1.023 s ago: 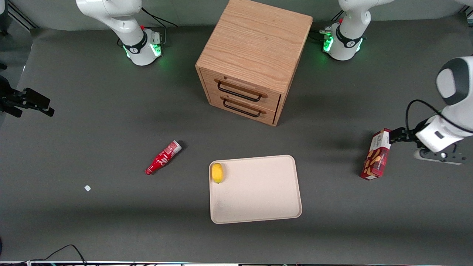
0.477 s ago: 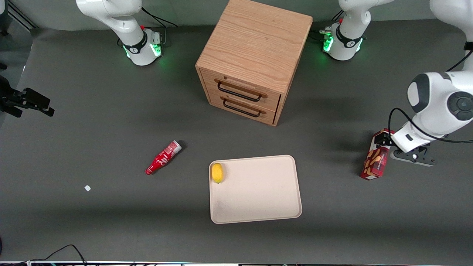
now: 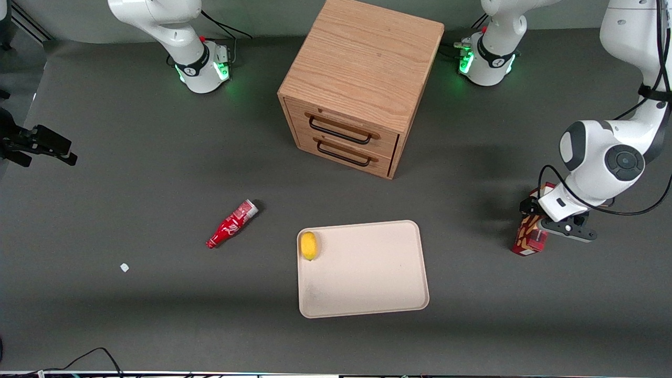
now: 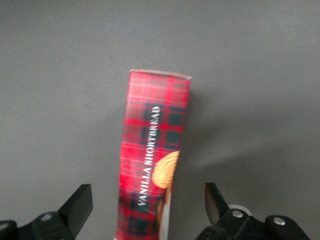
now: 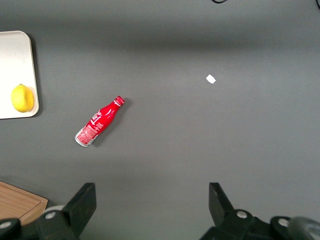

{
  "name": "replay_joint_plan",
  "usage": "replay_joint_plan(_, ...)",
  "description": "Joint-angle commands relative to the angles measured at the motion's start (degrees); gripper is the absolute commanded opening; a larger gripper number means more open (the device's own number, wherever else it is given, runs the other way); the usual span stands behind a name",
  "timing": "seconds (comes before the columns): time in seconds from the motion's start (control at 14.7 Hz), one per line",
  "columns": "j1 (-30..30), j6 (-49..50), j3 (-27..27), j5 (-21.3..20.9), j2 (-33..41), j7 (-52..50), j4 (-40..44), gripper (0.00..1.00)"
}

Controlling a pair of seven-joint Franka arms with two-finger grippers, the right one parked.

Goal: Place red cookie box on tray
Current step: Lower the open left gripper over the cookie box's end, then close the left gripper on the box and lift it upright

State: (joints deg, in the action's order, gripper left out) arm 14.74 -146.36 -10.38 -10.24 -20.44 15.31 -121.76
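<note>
The red cookie box (image 3: 529, 239) lies on the table toward the working arm's end, well apart from the beige tray (image 3: 367, 278). In the left wrist view the plaid box (image 4: 150, 150) runs lengthwise between the fingers. My left gripper (image 3: 531, 212) hangs over the box's middle, and the end farther from the front camera still shows beyond it. The gripper (image 4: 147, 205) is open, with one finger (image 4: 80, 202) on each side of the box and a gap between each finger and the carton.
A yellow lemon (image 3: 308, 245) lies in the tray's corner. A red soda bottle (image 3: 231, 224) lies toward the parked arm's end, with a small white scrap (image 3: 124, 267) nearer the camera. A wooden two-drawer cabinet (image 3: 357, 89) stands farther back.
The left arm has lowered the gripper over the box, straddling it. The box has not moved.
</note>
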Motion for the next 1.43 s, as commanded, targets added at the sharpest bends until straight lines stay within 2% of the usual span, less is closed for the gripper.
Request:
replay_joint_plan(0.0, 0.03, -1.47, 1.06, -0.57, -0.13, 1.92, -0.67, 1.0)
replay_joint_plan(0.14, 0.11, -1.29, 0.97, 0.12, -0.48, 1.66, -0.67, 1.0)
replay_joint_plan(0.41, 0.11, -0.42, 0.97, 2.23, -0.48, 0.78, -0.76, 0.88)
replay_joint_plan(0.55, 0.03, -0.24, 0.89, 2.5, -0.48, 0.69, -0.76, 0.67)
replay_joint_plan(0.68, 0.03, 1.16, 0.8, 5.3, -0.31, 0.6, -0.84, 0.42)
replay_joint_plan(0.75, -0.15, 2.04, 0.62, 6.8, -0.13, 0.52, -0.76, 0.34)
replay_joint_plan(0.82, -0.23, 2.22, 0.62, 7.16, -0.04, 0.52, -0.76, 0.28)
replay_joint_plan(1.02, -0.32, 2.57, 0.62, 7.16, -0.04, 0.52, -0.76, 0.0)
replay_joint_plan(1.36, -0.41, 4.58, 0.54, 7.16, 1.8, 0.43, 0.56, 0.0)
